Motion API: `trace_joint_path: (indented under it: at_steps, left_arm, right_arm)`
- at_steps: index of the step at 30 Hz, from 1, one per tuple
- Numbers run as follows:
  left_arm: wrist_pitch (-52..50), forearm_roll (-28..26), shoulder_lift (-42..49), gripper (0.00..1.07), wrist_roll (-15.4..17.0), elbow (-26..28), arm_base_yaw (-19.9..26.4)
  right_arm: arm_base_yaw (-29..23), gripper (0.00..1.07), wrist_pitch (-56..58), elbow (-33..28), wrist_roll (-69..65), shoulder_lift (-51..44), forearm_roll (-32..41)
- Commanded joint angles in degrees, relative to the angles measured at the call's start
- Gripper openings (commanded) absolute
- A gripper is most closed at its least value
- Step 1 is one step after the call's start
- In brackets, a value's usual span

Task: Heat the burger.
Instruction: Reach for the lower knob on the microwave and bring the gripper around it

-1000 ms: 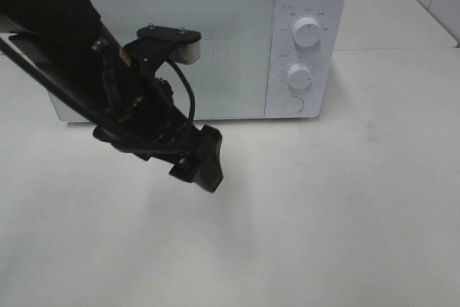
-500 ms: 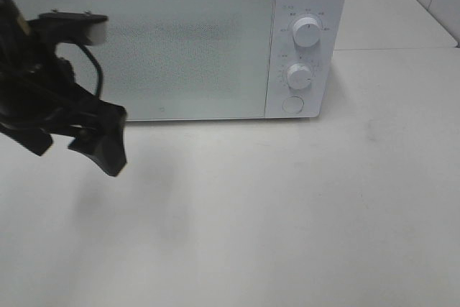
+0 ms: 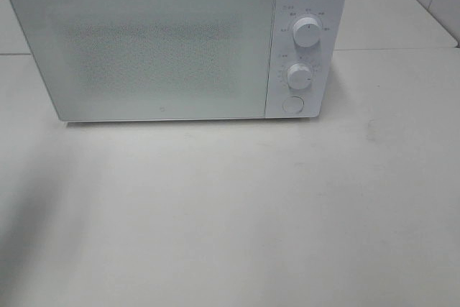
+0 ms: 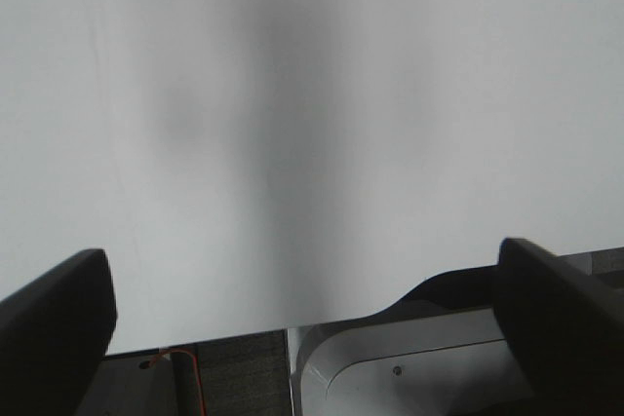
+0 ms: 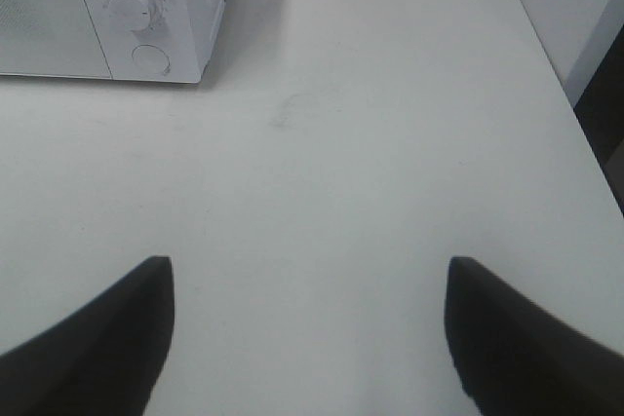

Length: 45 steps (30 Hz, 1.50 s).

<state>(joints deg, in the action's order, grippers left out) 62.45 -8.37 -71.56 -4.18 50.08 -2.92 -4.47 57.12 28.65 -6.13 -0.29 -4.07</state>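
Two empty tools, left tool and right tool, stand open. Microwave at twelve o'clock looks shut, burger unseen; next probably turning its three-o'clock dial.

left arm: swung off past left edge, gone from overhead view | left pincer: now seen only by its own wrist camera, above the counter | microwave: front no longer blocked, fully visible
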Motion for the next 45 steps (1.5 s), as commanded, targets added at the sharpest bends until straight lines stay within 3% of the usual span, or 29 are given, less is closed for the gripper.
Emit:
trace_joint_path:
  at_steps: [1, 5, 8, 10, 24, 45]
  left_arm:
    - [1.5, 0.8, 6.4, 0.98, -0.2, -2.7, 3.6]
    - [2.2, 1.7, 15.9, 0.98, 0.2, -7.1, 6.2]
    - [2.3, 1.7, 17.6, 0.98, 0.2, -7.7, 6.2]
    - [2.7, 1.7, 26.7, 0.98, 0.0, -11.0, 6.2]
    - [-1.1, 2.2, 51.5, 0.98, -0.2, -20.2, 6.2]
    - [-1.0, 0.9, 72.1, 0.98, 0.0, -20.4, 6.1]
  right_arm:
    - [0.2, 0.75, -0.2, -0.2, 0.5, -1.5, -0.1]
    - [0.2, 0.75, -0.2, -0.2, 0.5, -1.5, -0.1]
    - [0.2, 0.75, -0.2, -0.2, 0.5, -1.5, -0.1]
    - [0.2, 0.75, -0.2, -0.2, 0.5, -1.5, -0.1]
    - [0.2, 0.75, -0.2, -0.2, 0.5, -1.5, -0.1]
    - [0.2, 0.75, -0.2, -0.2, 0.6, -1.5, -0.1]
